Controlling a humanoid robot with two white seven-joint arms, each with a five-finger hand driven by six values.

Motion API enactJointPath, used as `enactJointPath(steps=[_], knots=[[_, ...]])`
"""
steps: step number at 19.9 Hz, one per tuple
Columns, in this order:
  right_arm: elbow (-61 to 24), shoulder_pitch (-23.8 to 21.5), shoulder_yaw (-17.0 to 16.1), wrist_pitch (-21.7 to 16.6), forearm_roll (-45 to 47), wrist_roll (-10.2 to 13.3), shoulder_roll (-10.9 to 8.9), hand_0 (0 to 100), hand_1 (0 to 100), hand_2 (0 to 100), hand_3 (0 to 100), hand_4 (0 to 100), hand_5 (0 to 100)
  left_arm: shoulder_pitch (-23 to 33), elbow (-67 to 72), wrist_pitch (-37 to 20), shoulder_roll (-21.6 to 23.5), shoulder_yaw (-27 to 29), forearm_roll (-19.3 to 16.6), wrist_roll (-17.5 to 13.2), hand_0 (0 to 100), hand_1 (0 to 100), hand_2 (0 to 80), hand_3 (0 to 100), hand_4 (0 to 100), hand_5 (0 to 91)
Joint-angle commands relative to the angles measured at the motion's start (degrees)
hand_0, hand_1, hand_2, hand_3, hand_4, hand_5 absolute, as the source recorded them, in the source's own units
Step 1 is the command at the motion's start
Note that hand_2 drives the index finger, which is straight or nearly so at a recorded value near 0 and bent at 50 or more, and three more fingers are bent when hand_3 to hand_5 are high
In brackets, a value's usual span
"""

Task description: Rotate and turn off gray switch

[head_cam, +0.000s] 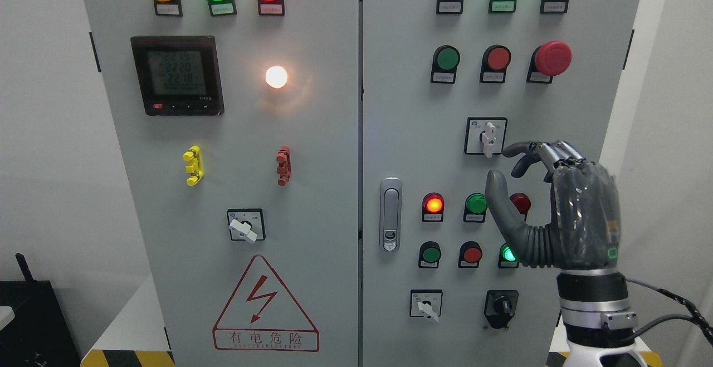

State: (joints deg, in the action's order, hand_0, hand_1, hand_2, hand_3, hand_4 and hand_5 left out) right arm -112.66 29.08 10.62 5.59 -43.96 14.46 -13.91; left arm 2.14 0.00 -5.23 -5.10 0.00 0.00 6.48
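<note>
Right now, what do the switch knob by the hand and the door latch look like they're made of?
Switch knob: probably plastic, matte off-white or light gray, with a moulded lever shape and no glint. Door latch: looks like metal or chrome-plated plastic, silvery with a soft sheen along its rim. The right hand has dark gray, slightly glossy fingers, likely plastic or rubber.

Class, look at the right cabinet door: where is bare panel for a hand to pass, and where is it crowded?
Bare: the strip left of the white-handled rotary switch, above the door latch. Crowded: lower button cluster, where the right hand overlaps the dark red button.
</note>
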Motion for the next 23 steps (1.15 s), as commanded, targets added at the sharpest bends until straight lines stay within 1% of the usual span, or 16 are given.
enactJointPath(steps=[1,2,3,5,9,11,23], knots=[[-4.85,-3.24,-4.81,-1.46,-0.08,-1.97,-2.78,30,29,0,0,0,0,-0.03,1.32,0.05,0.0,1.85,-0.44,-0.24,12,39,0.0,0,0,0.0],[-5.11,-3.42,-4.9,-1.81,-0.08,-2.32,-2.78,21,26,0,0,0,0,0.06,1.32,0.05,0.0,1.85,-0.44,-0.24,12,39,0.0,0,0,0.0],[-5.2,-3.59,-4.9,-1.81,-0.08,-2.41,-2.87,14,25,0,0,0,0,-0.03,1.32,0.05,0.0,1.85,-0.44,-0.24,12,39,0.0,0,0,0.0],[-5.38,-3.68,-4.99,-1.81,-0.16,-2.59,-2.87,12,25,0,0,0,0,0.06,1.32,0.05,0.0,1.85,-0.44,-0.24,12,39,0.0,0,0,0.0],[-5.38,-3.77,-5.61,-1.72,-0.16,-2.77,-3.22,10,28,0,0,0,0,-0.03,1.32,0.05,0.0,1.85,-0.44,-0.24,12,39,0.0,0,0,0.0],[-5.38,-4.21,-5.7,-1.72,-0.16,-3.29,-3.22,10,29,0,0,0,0,-0.03,1.32,0.05,0.0,1.76,-0.44,-0.24,12,39,0.0,0,0,0.0],[-5.2,-5.0,-5.87,-1.81,-0.16,-3.29,-3.22,9,31,0,0,0,0,-0.03,1.32,0.05,0.0,1.85,-0.44,-0.24,12,39,0.0,0,0,0.0]])
